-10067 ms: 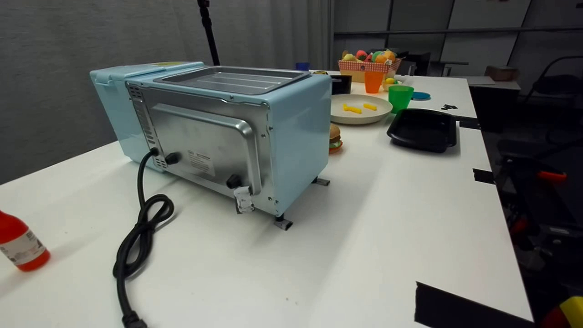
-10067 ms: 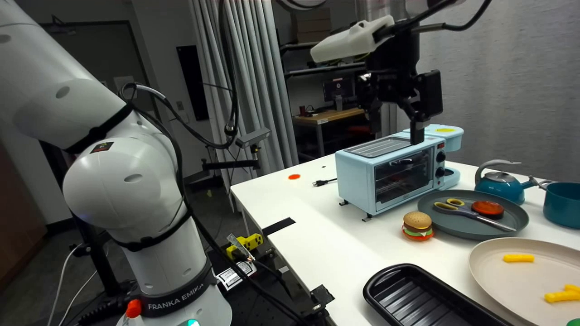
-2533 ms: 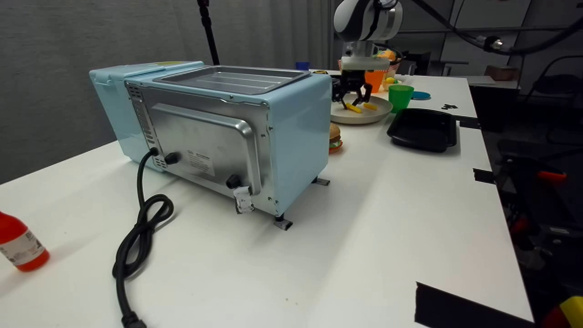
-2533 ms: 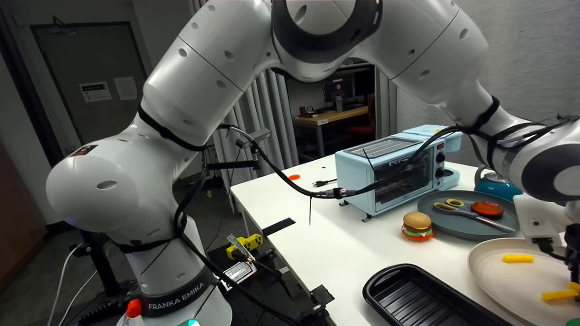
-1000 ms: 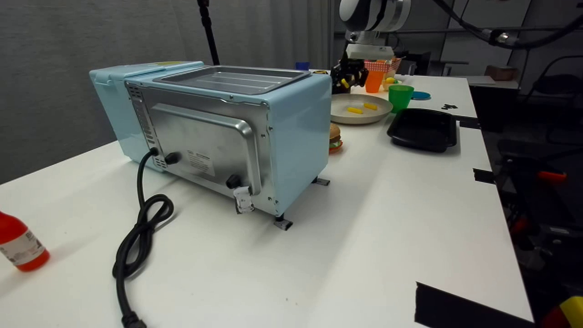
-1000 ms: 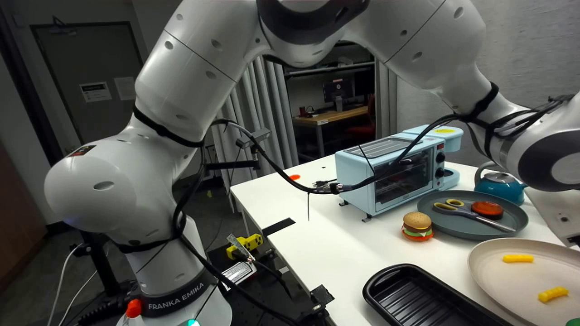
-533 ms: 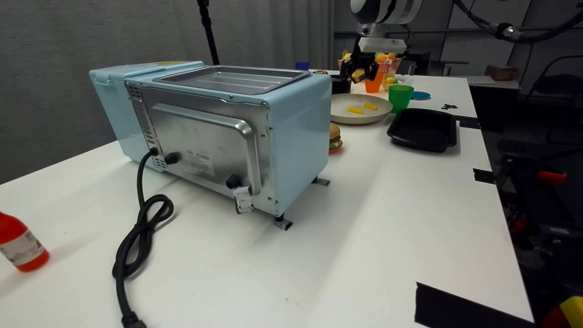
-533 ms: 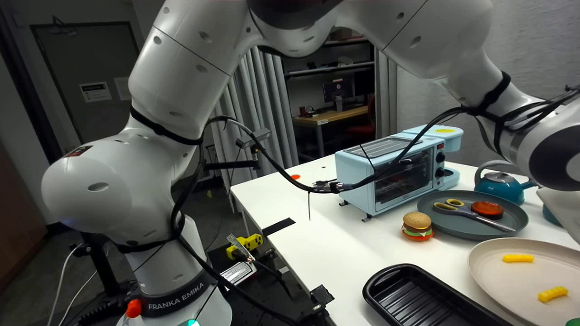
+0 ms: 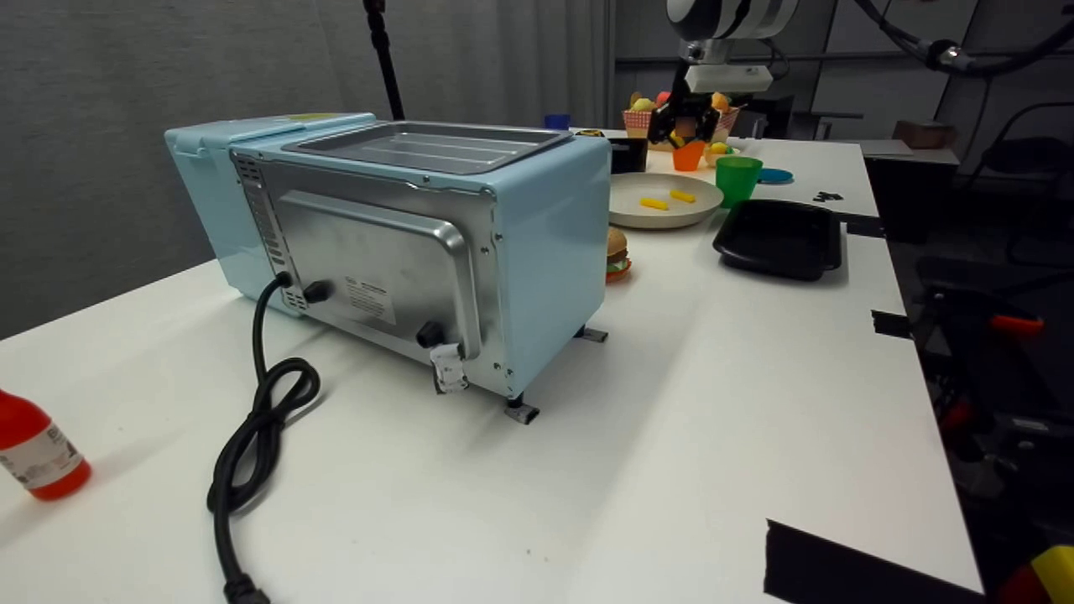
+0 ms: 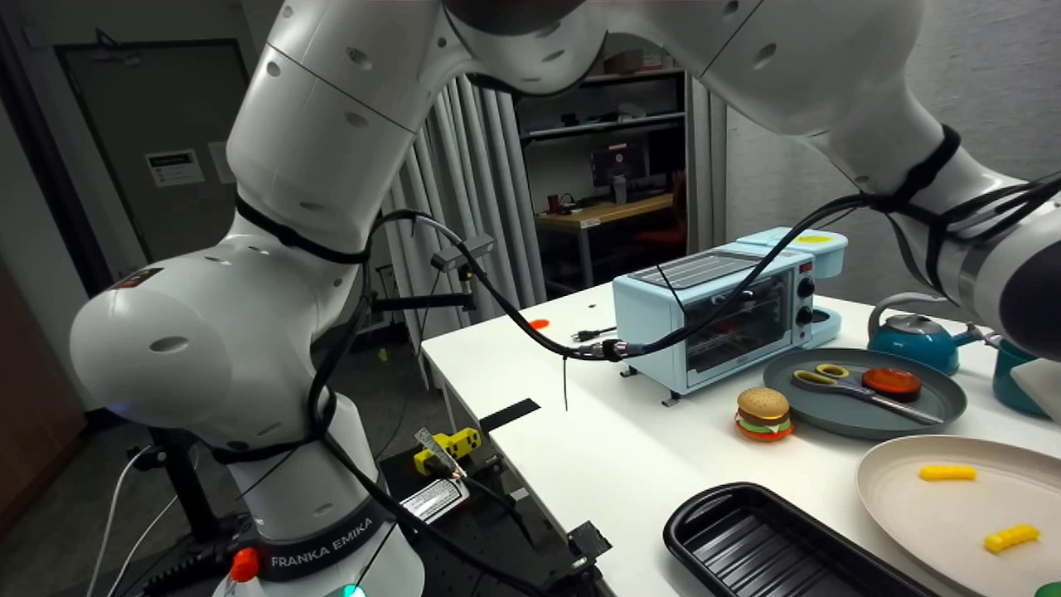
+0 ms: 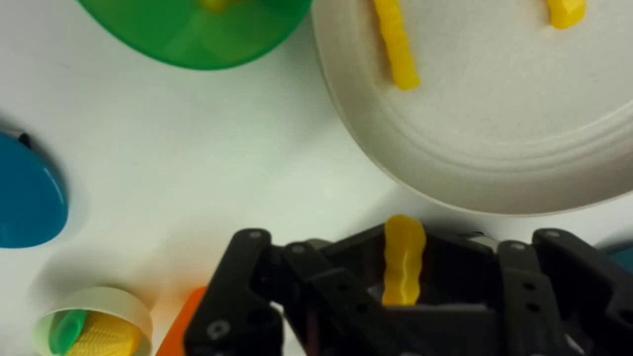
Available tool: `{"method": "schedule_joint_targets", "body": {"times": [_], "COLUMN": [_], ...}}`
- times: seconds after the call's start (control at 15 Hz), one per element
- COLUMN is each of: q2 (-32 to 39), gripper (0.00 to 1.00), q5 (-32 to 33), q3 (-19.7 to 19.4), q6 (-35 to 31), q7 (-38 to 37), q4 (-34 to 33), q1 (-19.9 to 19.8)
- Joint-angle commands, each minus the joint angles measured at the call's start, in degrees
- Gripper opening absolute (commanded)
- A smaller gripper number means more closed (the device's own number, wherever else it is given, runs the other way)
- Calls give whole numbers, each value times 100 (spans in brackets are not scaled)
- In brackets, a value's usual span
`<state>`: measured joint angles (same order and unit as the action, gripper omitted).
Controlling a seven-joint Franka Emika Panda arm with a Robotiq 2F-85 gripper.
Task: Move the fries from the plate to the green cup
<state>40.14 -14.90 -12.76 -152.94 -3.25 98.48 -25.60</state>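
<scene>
Tool (image 11: 404,264) fingers are closed around a single yellow fry (image 11: 404,247), and the grip looks steady. Over the last couple of seconds the tool has risen from the plate (image 11: 474,113) and swung outward: in the wrist view it hangs above the bench (image 11: 237,148), just outside the plate's rim, and in an exterior view it overlaps the orange cup (image 9: 689,158). Two more fries (image 10: 1011,537) lie apart on the plate, so it holds one fewer than ten seconds ago. That suggests the pick is done and the carry under way. The green cup (image 11: 198,37) stands beside the plate, and the tool is not yet over it. A yellow patch (image 11: 214,4) shows inside, perhaps a fry already delivered. Next, probably, comes a move across to the cup's mouth before release, with further trips left.
</scene>
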Motion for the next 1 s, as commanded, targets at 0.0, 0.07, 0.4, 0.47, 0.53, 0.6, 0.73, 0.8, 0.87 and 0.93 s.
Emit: {"method": "schedule_joint_targets", "body": {"times": [0.0,0.07,0.4,0.47,0.53,0.6,0.73,0.8,0.87,0.93], "q2": [-336,-373,-539,-572,-621,-667,-751,-801,-869,-949], "gripper": [0,0,0,0,0,0,0,0,0,0], "q5": [166,182,256,272,278,270,233,226,225,198], "q3": [20,27,52,54,66,85,136,152,173,220], "q6": [144,143,116,89,67,39,21,29,19,32], "q7": [352,436,845,932,1041,1159,1421,1536,1660,1801], "q4": [300,338,555,621,706,793,948,1028,1125,1209], "q1": [-159,-203,-404,-442,-489,-543,-664,-712,-762,-834]}}
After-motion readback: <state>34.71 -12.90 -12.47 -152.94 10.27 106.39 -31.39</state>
